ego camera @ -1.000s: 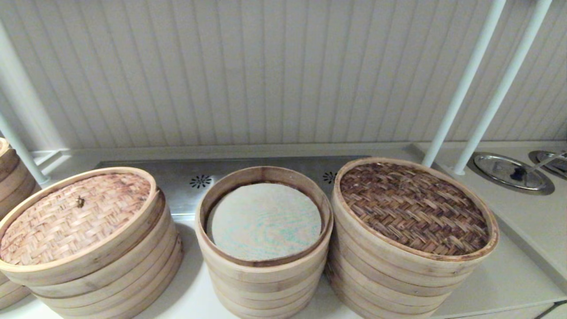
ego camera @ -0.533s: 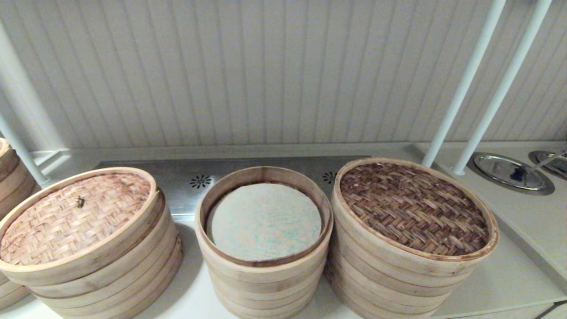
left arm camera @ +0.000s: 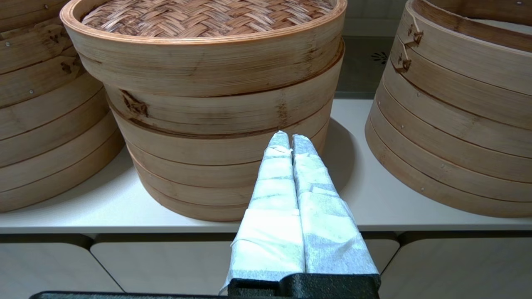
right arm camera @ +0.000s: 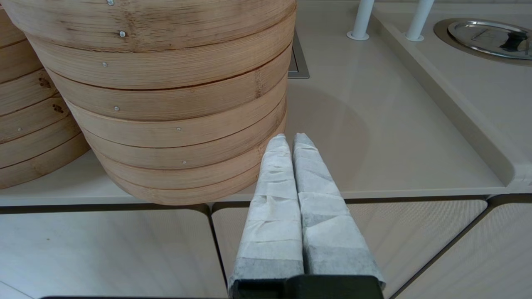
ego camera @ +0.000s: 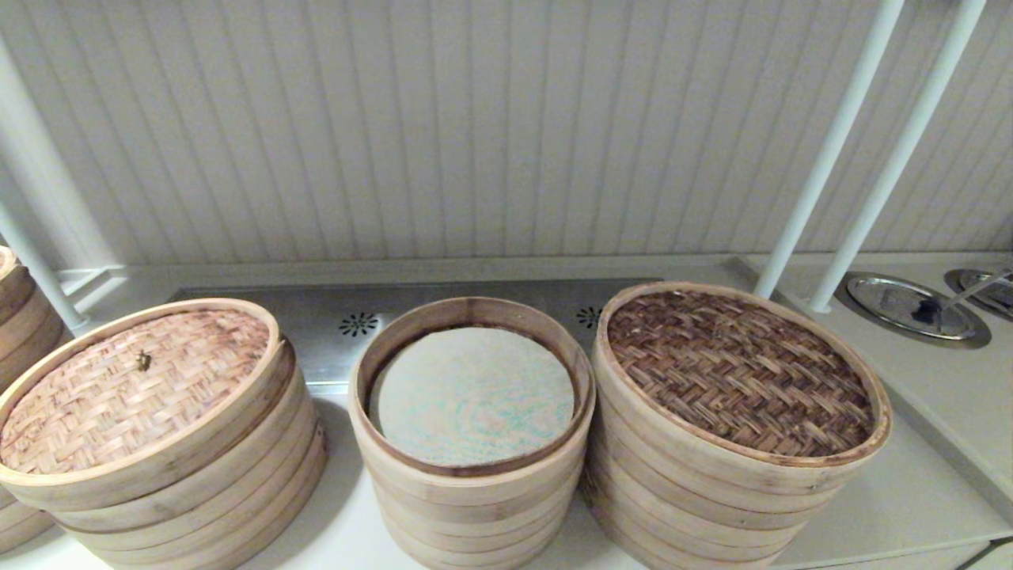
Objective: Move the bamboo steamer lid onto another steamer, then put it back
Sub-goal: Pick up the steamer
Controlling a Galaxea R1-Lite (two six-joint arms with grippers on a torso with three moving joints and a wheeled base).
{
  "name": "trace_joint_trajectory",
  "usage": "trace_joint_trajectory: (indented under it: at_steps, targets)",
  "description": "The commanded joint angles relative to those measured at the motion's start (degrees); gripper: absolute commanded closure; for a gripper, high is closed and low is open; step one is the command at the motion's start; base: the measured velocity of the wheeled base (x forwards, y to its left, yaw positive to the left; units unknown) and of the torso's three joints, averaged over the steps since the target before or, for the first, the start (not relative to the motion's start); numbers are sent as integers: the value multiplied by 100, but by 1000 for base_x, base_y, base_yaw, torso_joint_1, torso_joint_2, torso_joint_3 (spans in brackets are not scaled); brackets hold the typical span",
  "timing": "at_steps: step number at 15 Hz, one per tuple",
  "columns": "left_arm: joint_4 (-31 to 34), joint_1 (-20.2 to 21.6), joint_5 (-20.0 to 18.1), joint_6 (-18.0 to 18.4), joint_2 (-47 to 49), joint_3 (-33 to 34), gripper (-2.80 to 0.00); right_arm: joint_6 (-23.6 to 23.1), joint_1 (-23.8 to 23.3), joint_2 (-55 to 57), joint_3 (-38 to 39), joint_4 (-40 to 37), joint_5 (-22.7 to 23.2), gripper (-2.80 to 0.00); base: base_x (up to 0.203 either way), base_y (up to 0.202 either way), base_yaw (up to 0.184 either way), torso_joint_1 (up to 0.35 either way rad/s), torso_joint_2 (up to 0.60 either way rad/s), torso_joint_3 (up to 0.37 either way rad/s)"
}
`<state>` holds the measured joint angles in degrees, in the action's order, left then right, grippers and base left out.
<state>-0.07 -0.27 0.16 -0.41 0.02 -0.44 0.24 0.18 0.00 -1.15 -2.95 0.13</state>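
Note:
The bamboo steamer lid, dark brown herringbone weave in a pale rim band, lies on the right-hand stack. The other steamer stands in the middle, uncovered; its top ring is reddish-brown inside and holds a grey-green cloth liner. Neither gripper shows in the head view. My left gripper is shut and empty, low at the counter's front edge, facing the stack with the tan lid. My right gripper is also shut and empty, low in front of the right stack's base, apart from it.
A tan woven lid with a small knot covers the left stack. Another stack stands at the far left. Two white poles rise behind the right stack. A round metal cover sits in the raised counter to the right.

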Motion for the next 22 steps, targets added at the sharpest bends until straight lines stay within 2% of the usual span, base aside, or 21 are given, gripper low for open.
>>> trace_joint_trajectory:
  at_steps: [1, 20, 22]
  targets:
    - [-1, 0, 2, -2, -2, -3, 0, 2, -1, 9, 0, -4, 4, 0, 0, 0, 0, 0, 0, 0]
    - [-1, 0, 2, -2, -2, 0, 0, -42, -1, 24, -41, -74, -49, 0, 0, 0, 0, 0, 0, 0]
    - [-1, 0, 2, -2, -2, 0, 0, -52, 0, 79, -241, -79, -64, 0, 0, 0, 0, 0, 0, 0]
